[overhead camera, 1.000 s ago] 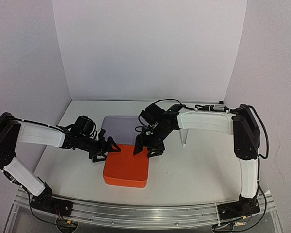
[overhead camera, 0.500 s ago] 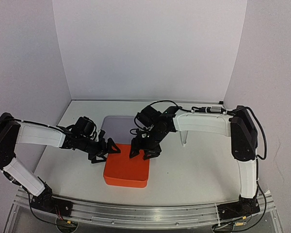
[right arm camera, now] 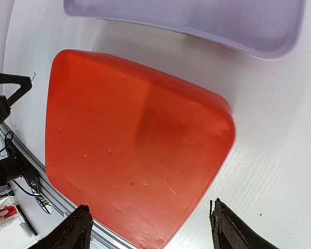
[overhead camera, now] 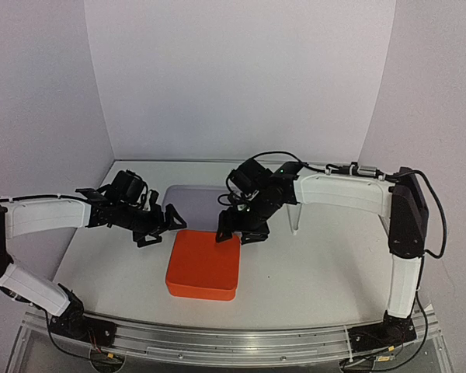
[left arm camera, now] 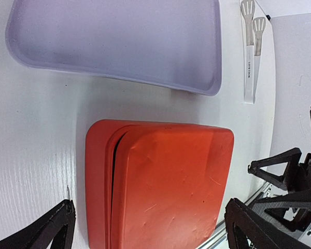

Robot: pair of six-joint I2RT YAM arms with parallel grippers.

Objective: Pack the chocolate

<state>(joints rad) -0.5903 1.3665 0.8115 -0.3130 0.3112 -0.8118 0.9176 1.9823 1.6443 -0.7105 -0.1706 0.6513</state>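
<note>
The chocolate is out of view. An orange box (overhead camera: 203,268) with its orange lid on lies at the table's near middle; the left wrist view shows a dark gap along the lid's left edge (left arm camera: 114,176). My left gripper (overhead camera: 159,227) hangs open just left of the box's far left corner, apart from it. In its wrist view the box (left arm camera: 166,181) fills the space below the gripper (left arm camera: 150,231). My right gripper (overhead camera: 237,235) stands open over the box's far right corner, with the lid (right arm camera: 129,145) beneath the gripper (right arm camera: 150,215).
A pale lavender tray (overhead camera: 196,202) lies bare just behind the box, also visible as the tray (left arm camera: 119,36) and tray (right arm camera: 207,18) in the wrist views. White tongs (overhead camera: 295,219) lie to its right, seen as tongs (left arm camera: 251,46). A metal rail (overhead camera: 233,346) runs along the near edge.
My left gripper has drawn back to the left, off the box's far left corner, and opened wider. The right gripper shifted slightly over the far right corner and opened a little more.
</note>
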